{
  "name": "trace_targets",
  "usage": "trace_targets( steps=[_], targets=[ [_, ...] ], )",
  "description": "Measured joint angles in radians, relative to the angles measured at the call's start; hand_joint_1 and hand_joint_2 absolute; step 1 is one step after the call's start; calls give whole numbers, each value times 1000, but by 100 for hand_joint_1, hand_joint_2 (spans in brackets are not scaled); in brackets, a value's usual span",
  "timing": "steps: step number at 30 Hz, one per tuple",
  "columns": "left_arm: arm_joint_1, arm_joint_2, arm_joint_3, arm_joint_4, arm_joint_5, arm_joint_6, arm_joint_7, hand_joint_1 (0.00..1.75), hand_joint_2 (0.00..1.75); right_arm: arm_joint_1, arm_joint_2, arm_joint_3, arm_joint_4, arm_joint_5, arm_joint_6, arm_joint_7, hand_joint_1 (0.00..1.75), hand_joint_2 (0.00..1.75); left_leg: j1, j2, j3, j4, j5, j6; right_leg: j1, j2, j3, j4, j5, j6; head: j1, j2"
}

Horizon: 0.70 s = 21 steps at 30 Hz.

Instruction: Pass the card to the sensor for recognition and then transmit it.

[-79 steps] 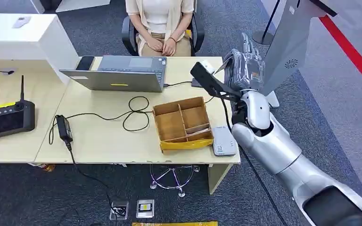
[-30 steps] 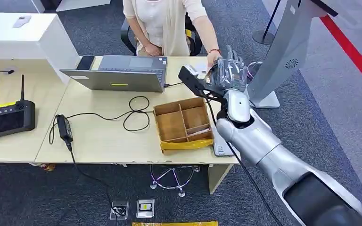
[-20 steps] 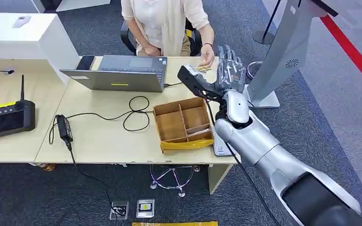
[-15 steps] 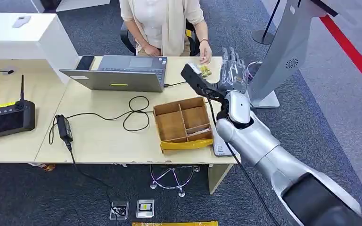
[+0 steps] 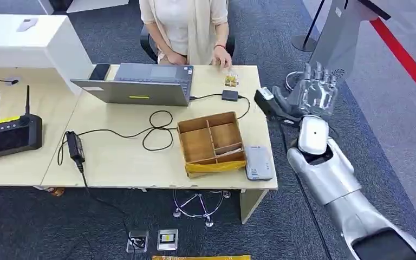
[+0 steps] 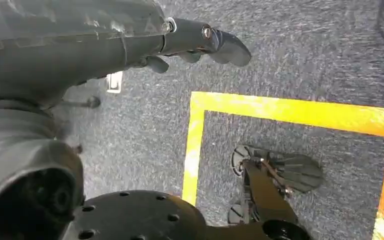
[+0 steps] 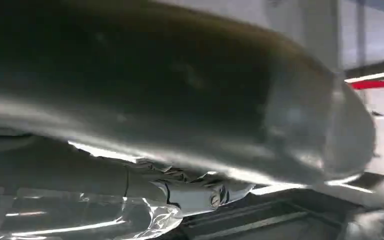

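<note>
**Yellow-marked card on the table, robot's right hand empty**

Yellow print marks the card (image 5: 231,80), which lies flat on the pale table (image 5: 119,157) at about twelve o'clock from the divided cardboard tray (image 5: 211,142), just below the seated person's hand (image 5: 221,58) and near the laptop (image 5: 141,85). The white sensor (image 5: 258,162) sits at the tray's three o'clock, by the table's near edge.

Off the table's side, at roughly three o'clock from the card, the right hand (image 5: 315,93) is raised with fingers spread and nothing between them. The left hand (image 6: 200,42) hangs over the carpet, fingers loosely apart and holding nothing.

Judging from this layout, the handover looks complete. What remains risky is the arm's path: the right hand is near the grey stand (image 5: 340,38), so a careless swing could strike it, or could snag the black cable (image 5: 154,130) and adapter (image 5: 229,96) and drag the card.
</note>
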Motion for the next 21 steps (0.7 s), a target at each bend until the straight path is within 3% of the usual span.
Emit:
trace_targets(
  steps=[8, 11, 18, 20, 21],
  targets=[
    [16, 3, 16, 4, 28, 18, -4, 0, 0, 190, -96, -263, -84, 10, 19, 3, 0, 0, 0, 2, 0, 0, -1, 1, 0, 2, 0, -1, 0, 0, 0, 0],
    [17, 3, 26, 4, 37, 24, -5, 0, 0, 256, -117, -355, -84, -31, -39, 3, 0, 0, 0, 2, 1, 0, -1, 1, 0, 1, 0, -1, 0, 0, 0, 0],
    [16, 3, 37, 5, 47, 36, -23, 0, 0, 415, -133, -521, -64, -268, -237, -39, 0, 0, 0, 3, 0, 0, -2, 0, 0, 3, -1, -1, 0, 0, 0, 0],
    [16, 3, 44, 5, 52, 36, -27, 0, 0, 447, -133, -551, -52, -339, -287, -83, 0, 0, 0, 3, 0, -1, -2, 0, 0, 3, -1, -1, 0, 0, 0, 0],
    [16, 3, 48, 5, 55, 36, -31, 0, 0, 464, -131, -566, -36, -420, -340, -143, 0, 0, 0, 3, 0, -1, -2, 0, 0, 3, -1, -1, -1, 0, 0, 0]
  ],
)
